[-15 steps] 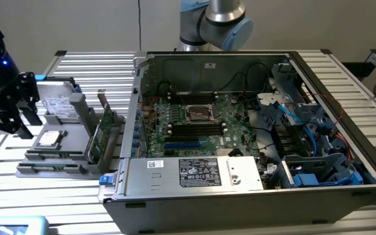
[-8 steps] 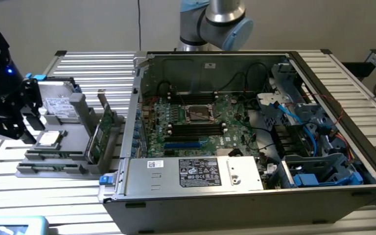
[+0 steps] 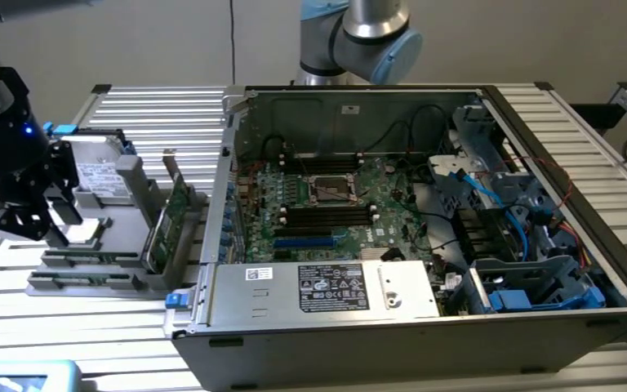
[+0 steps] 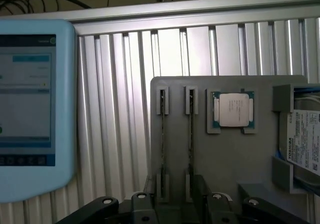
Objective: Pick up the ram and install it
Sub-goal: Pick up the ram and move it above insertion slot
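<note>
- Your gripper [image 3: 25,227] is hanging over the grey fixture [image 3: 150,286] at the exterior view's left, jaws standing apart.
- Ram sticks [image 3: 87,260] are lying on edge in the fixture's slots, just beside the gripper.
- A green expansion card [image 3: 172,216] is standing upright at the fixture's edge, next to the open computer case [image 3: 531,327].
- You are seeing the motherboard [image 3: 368,220] lying flat inside, black slots [image 3: 319,214] flanking its CPU socket [image 3: 333,189].
</note>
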